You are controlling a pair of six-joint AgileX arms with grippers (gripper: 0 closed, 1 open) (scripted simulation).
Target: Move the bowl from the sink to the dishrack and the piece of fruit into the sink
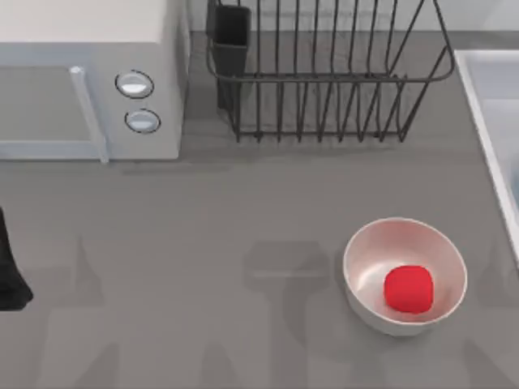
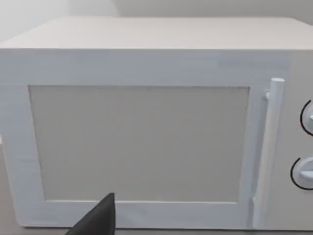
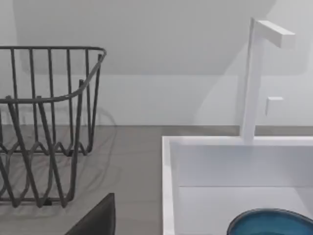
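The teal-blue bowl (image 3: 274, 223) lies inside the sink (image 3: 168, 186), with just its rim in the right wrist view. The sink's pale rim (image 1: 478, 89) runs along the table's right edge. At the back middle stands the black wire dishrack (image 1: 324, 81), which the right wrist view shows beside the sink as the dishrack (image 3: 49, 122). The red piece of fruit (image 1: 408, 288) sits in a glossy white bowl (image 1: 369, 251) at the front right. A dark part of my right gripper (image 3: 98, 218) hangs short of the sink. My left gripper (image 2: 98, 220) faces the microwave, and my left arm (image 1: 8, 275) is at the left edge.
A white microwave (image 1: 89, 81) with two knobs fills the back left, its door (image 2: 142, 142) close before the left wrist camera. A dark cutlery cup (image 1: 229, 40) hangs on the rack's left corner. A white faucet (image 3: 254, 78) rises behind the sink. Grey tabletop (image 1: 203, 243) spans the middle.
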